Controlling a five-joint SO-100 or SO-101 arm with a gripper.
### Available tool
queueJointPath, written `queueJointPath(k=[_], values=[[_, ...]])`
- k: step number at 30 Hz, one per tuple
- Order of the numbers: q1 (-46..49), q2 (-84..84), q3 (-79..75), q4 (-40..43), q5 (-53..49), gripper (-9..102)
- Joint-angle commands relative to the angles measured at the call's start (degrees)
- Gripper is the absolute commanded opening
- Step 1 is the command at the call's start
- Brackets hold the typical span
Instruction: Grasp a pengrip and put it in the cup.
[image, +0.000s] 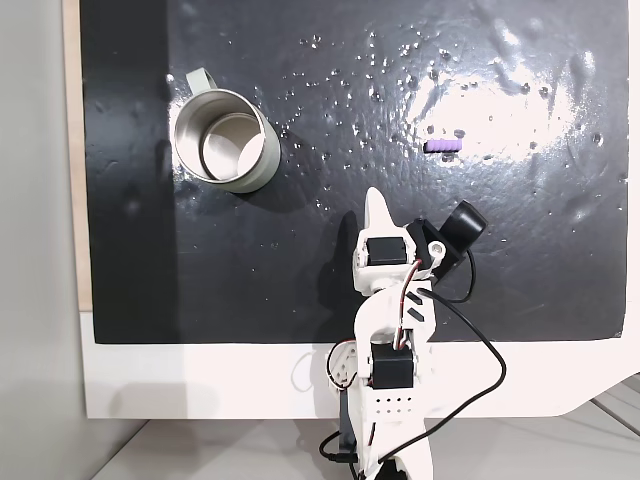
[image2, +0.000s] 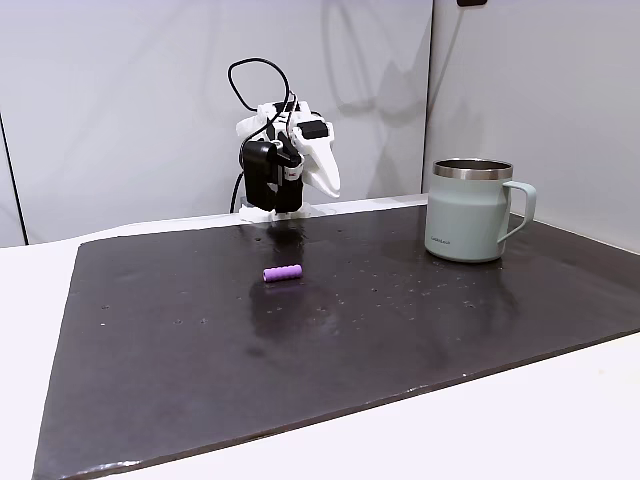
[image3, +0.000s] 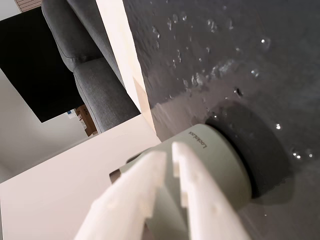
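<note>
Up close in the wrist view, the jaws (image3: 169, 152) stand almost together, a thin slit between the 2 white fingers (image3: 131, 196), with nothing held. Beyond their tips that view shows the cup (image3: 226, 165) on its side in the picture, on the dark mat (image3: 240, 45). In a fixed view from above, the jaws (image: 376, 196) point out over the mat from the folded arm (image: 388, 340), between both objects and clear of each. The cup (image: 228, 140) stands upright at the left, handle toward the far edge; the pengrip (image: 443, 146) lies flat at the right, well apart from it. Under the mat is the white table (image: 200, 385).
</note>
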Motion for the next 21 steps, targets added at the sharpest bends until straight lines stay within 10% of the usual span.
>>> queueJointPath(k=[1, 21], values=[[0.1, 0.9, 2.3, 0.4, -0.2, 0], [0.6, 0.7, -7.6, 5.0, -2.4, 0]])
